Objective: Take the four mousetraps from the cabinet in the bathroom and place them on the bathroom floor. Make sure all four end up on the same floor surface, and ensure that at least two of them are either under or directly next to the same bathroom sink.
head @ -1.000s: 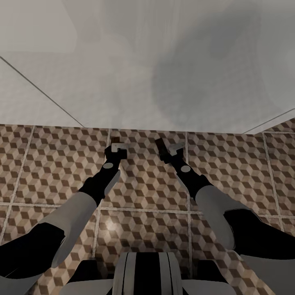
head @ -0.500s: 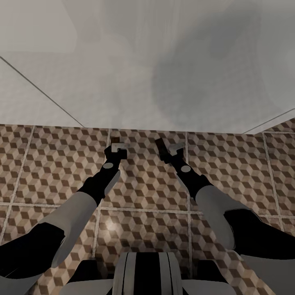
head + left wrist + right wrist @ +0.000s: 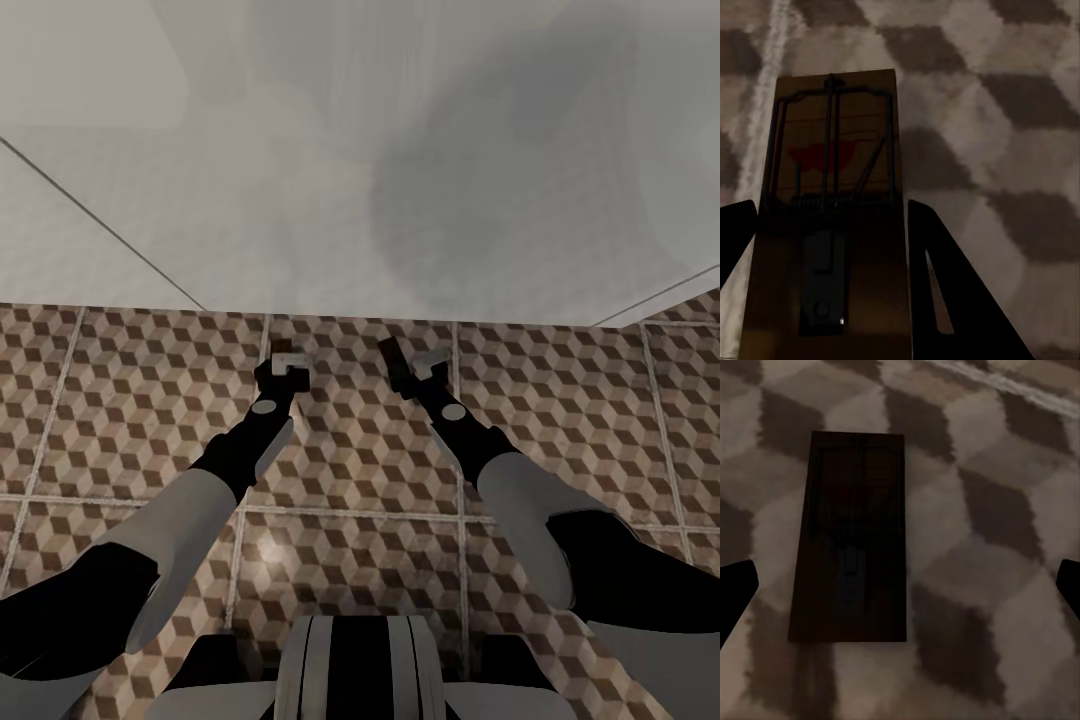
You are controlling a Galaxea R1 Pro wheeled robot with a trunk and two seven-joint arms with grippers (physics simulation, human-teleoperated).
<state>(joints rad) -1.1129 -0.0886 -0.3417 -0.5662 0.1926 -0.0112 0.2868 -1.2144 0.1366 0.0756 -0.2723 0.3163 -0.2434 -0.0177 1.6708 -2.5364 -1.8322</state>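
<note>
— Head camera: looking steeply down from above both arms, taking in the bathroom floor [image 3: 360,470] from well back.

— Wrist cameras: hovering close over those same cube-patterned tiles, each facing one mousetrap [image 3: 832,217] [image 3: 851,536].

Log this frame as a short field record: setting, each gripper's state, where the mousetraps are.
setting: bathroom floor with cube-pattern tiles, pale wall behind
left gripper: jaws wide either side of a mousetrap; contact cannot be told
right gripper: open, fingers wide apart
second mousetrap: lies flat on the tiles between the right fingers, untouched
cabinet, sink: no sighting to log
</note>
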